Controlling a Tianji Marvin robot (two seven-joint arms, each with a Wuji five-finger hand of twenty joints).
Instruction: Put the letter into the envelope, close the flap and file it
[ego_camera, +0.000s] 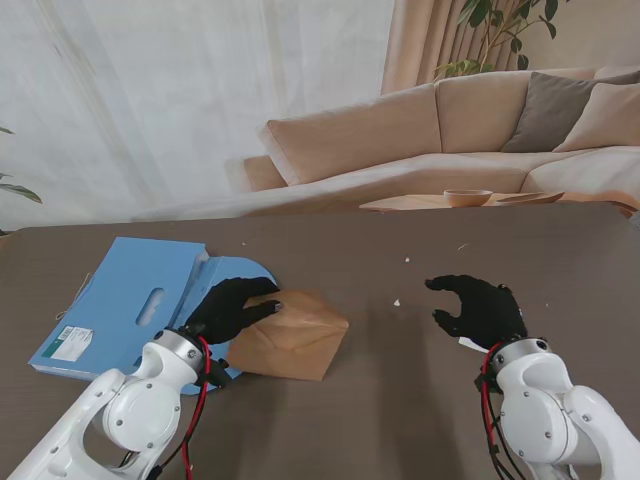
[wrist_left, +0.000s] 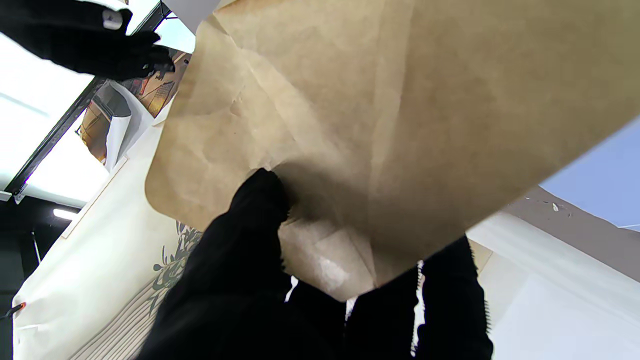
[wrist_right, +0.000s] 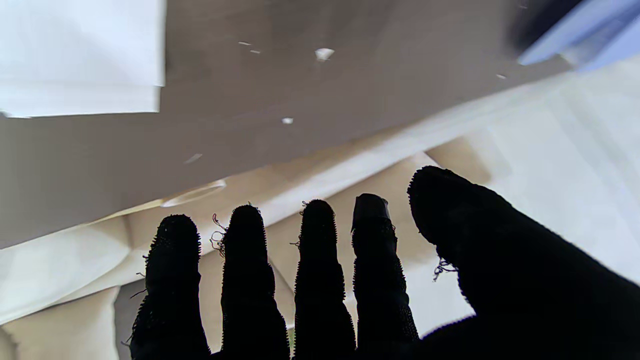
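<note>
One envelope (ego_camera: 290, 338), one folder (ego_camera: 135, 305), two hands

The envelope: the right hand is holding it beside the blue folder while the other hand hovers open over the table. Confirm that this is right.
Not quite: the hands are swapped. The stand view shows the left hand holding the brown envelope beside the blue folder, and the left wrist view shows its fingers closed on the paper. The right hand is the one hovering open over the table.
</note>
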